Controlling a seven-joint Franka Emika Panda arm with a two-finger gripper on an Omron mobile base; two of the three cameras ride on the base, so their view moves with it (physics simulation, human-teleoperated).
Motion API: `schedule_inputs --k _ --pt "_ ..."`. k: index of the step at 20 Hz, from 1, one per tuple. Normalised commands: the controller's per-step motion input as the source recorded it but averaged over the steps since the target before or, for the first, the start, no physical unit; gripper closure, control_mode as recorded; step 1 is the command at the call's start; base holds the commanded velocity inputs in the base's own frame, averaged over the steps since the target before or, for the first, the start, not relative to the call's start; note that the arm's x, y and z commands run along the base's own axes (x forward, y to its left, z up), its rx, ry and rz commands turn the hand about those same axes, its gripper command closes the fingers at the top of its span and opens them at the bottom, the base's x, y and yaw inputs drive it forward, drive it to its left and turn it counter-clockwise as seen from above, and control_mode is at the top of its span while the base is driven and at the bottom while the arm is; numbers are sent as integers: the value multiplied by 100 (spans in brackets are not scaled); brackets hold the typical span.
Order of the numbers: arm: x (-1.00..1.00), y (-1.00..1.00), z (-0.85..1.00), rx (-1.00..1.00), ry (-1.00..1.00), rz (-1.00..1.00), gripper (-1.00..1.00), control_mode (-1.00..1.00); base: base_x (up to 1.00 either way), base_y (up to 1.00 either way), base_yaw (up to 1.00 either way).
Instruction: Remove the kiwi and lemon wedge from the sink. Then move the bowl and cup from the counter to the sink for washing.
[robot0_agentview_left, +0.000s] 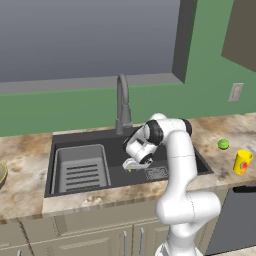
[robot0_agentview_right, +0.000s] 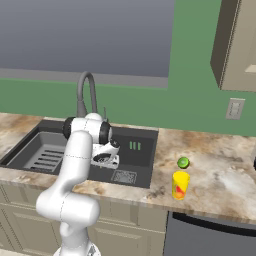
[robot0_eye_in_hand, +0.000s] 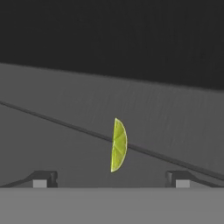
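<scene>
Currently, gripper (robot0_eye_in_hand: 111, 179) is low in sink (robot0_agentview_left: 75, 137), fingers (robot0_eye_in_hand: 43, 178) spread wide, lemon wedge (robot0_eye_in_hand: 118, 144) centred between them on bare floor.

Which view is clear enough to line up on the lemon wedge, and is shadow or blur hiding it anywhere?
Hand view: sharp and evenly lit, the lemon wedge bright against the dark sink floor, centred ahead of the open gripper. Left base view: no blur, but the arm covers most of the wedge, leaving a yellow speck. Right base view: clean render, soft flat light, no glare.
</scene>
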Motion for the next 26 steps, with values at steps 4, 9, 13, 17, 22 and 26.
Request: schedule_inputs --k 4,9,13,17,22,26 --pt "2 5 -4 -1 0 0 -100 -100 0 0 0" --pt "5 9 -5 -1 -1 0 -100 -100 0 0 0" --pt "5 14 -8 -2 -5 0 -100 -100 0 0 0" --pt "9 16 -8 -3 -9 0 -100 -100 0 0 0" --pt "8 16 -6 -3 -7 0 -100 -100 0 0 0" --pt "2 5 -13 -7 -1 -2 -100 -100 0 0 0"
